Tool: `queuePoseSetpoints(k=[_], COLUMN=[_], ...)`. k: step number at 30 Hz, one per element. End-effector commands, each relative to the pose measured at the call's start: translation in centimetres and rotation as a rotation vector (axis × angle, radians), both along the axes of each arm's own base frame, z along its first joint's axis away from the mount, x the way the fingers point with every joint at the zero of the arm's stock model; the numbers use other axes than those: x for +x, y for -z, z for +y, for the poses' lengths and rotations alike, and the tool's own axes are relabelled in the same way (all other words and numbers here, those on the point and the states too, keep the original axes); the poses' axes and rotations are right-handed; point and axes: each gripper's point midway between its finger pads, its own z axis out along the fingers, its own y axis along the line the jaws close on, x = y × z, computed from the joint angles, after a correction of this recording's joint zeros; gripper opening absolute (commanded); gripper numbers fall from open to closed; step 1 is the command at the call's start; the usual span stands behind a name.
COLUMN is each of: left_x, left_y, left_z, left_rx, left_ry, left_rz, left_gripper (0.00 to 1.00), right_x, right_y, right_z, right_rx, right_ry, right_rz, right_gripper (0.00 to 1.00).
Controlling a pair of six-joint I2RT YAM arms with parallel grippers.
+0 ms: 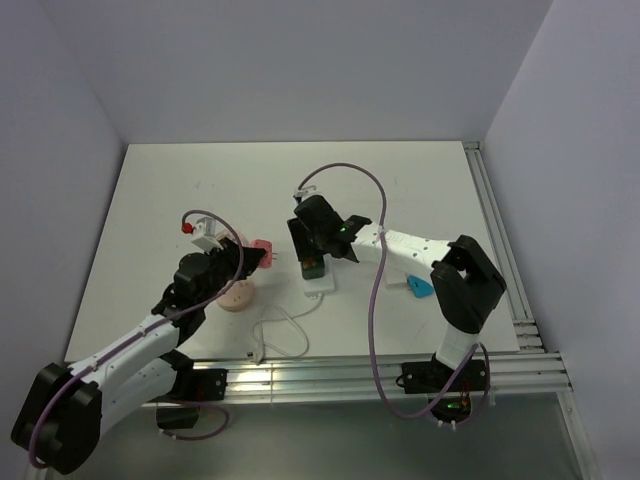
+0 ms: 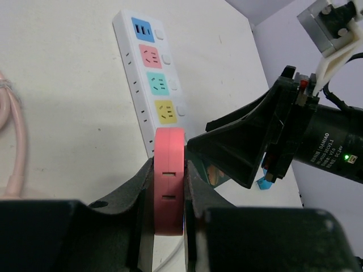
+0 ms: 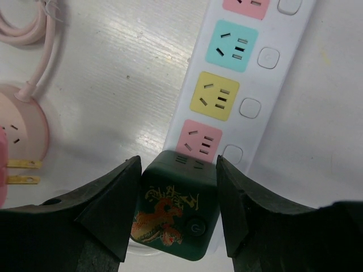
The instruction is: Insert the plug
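Note:
My left gripper (image 1: 243, 257) is shut on a pink plug (image 1: 262, 250), held just left of the white power strip (image 1: 322, 284). In the left wrist view the pink plug (image 2: 169, 181) sits clamped between my fingers, pointing at the near end of the strip (image 2: 148, 68). Its two brass prongs (image 3: 21, 171) show at the left edge of the right wrist view. My right gripper (image 3: 177, 187) is part open, with its fingers on either side of a dark green cube adapter (image 3: 176, 212) that sits on the strip's end, beside a free pink socket (image 3: 201, 141).
The strip also has yellow (image 3: 216, 96) and teal (image 3: 232, 45) sockets. A round pink socket base (image 1: 238, 295) with a pink cord (image 3: 34, 34) lies left of the strip. A white cable (image 1: 285, 325) loops at the front. A small blue object (image 1: 420, 288) lies to the right.

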Motion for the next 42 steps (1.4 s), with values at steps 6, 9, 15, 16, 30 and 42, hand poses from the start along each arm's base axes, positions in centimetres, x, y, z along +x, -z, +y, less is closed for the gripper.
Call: queuePoseSetpoints(k=[6, 9, 15, 16, 30, 42], left_x=[0.8, 1.1, 1.8, 1.9, 0.5, -3.9], left_y=[0.4, 1.1, 0.6, 0.5, -2.2, -7.9], left_z=[-1.7, -1.9, -1.9, -1.9, 2.3, 13.9], left_rx=[-0.110, -0.095, -0.066, -0.058, 0.076, 0.106], left_ry=[0.046, 0.049, 0.041, 0.039, -0.120, -0.647], left_rz=[-0.016, -0.006, -0.018, -0.012, 0.075, 0.157], left_gripper=[0.00, 0.00, 0.00, 0.00, 0.00, 0.00], right_x=[-1.2, -1.7, -3.3, -3.5, -3.2, -7.4], right_y=[2.0, 2.2, 2.1, 2.0, -3.6, -4.5], right_z=[-2.6, -2.5, -2.4, -2.3, -1.2, 9.2], right_rx=[-0.064, -0.058, -0.023, -0.021, 0.096, 0.187], right_ry=[0.056, 0.040, 0.027, 0.024, 0.006, -0.268], right_rz=[0.041, 0.058, 0.084, 0.085, -0.009, -0.036], right_gripper=[0.60, 0.58, 0.57, 0.57, 0.68, 0.88])
